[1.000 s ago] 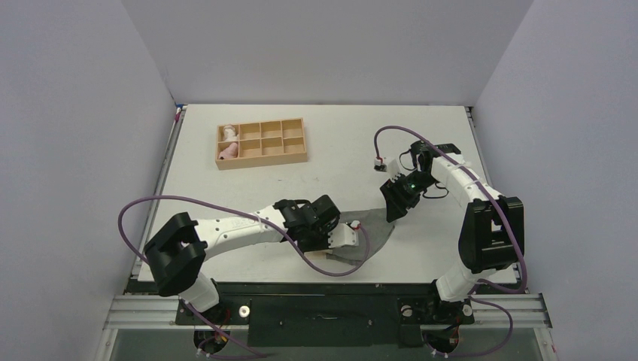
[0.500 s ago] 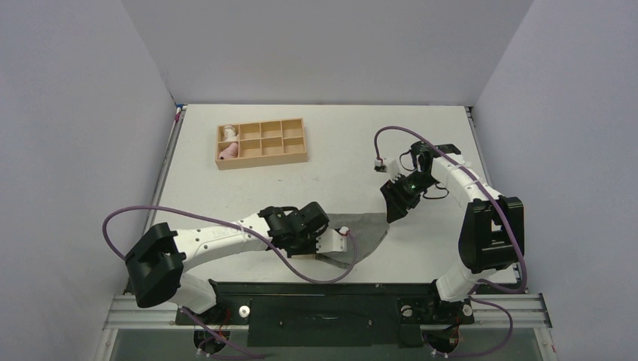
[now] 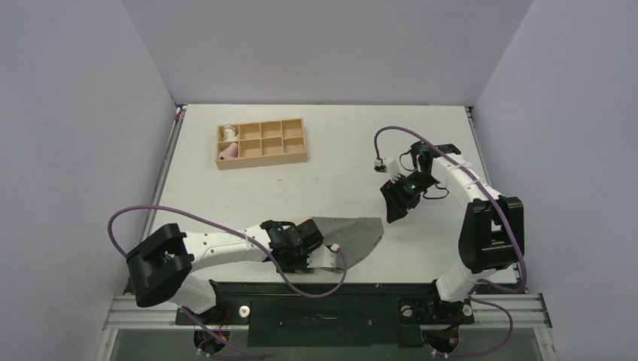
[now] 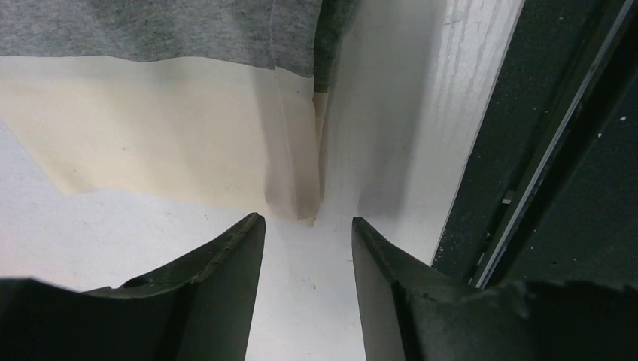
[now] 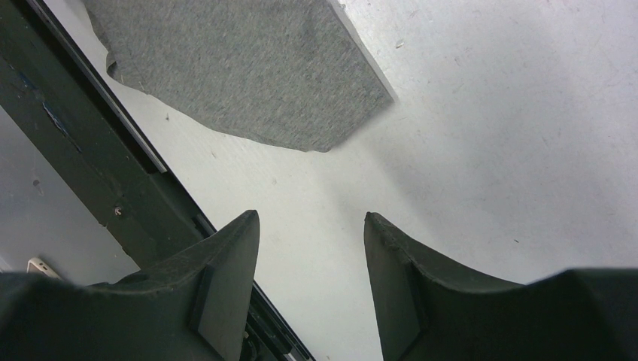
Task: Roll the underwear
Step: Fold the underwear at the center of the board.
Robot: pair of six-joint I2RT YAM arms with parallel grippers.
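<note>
The underwear [image 3: 353, 232], dark grey with a pale beige strip along its left edge, lies flat near the table's front edge. My left gripper [image 3: 320, 254] sits low at its near left corner. In the left wrist view the left gripper [image 4: 306, 222] is open and empty, and the corner of the beige strip [image 4: 150, 143] lies on the table just ahead of the gap. My right gripper [image 3: 391, 204] hovers to the right of and beyond the underwear. In the right wrist view it [image 5: 312, 218] is open and empty, above bare table, with the grey fabric [image 5: 241, 68] ahead.
A wooden compartment tray [image 3: 290, 158] stands at the back left, with a pink cloth roll [image 3: 228, 151] and a white cloth roll [image 3: 226, 134] in its left compartments. The black front rail [image 3: 323, 289] runs just in front of the underwear's near edge; it also shows in the left wrist view [image 4: 542, 150].
My left arm has drawn back to the left and toward the front edge. The underwear has shifted left with it and now lies spread flatter. The right arm has stayed still.
</note>
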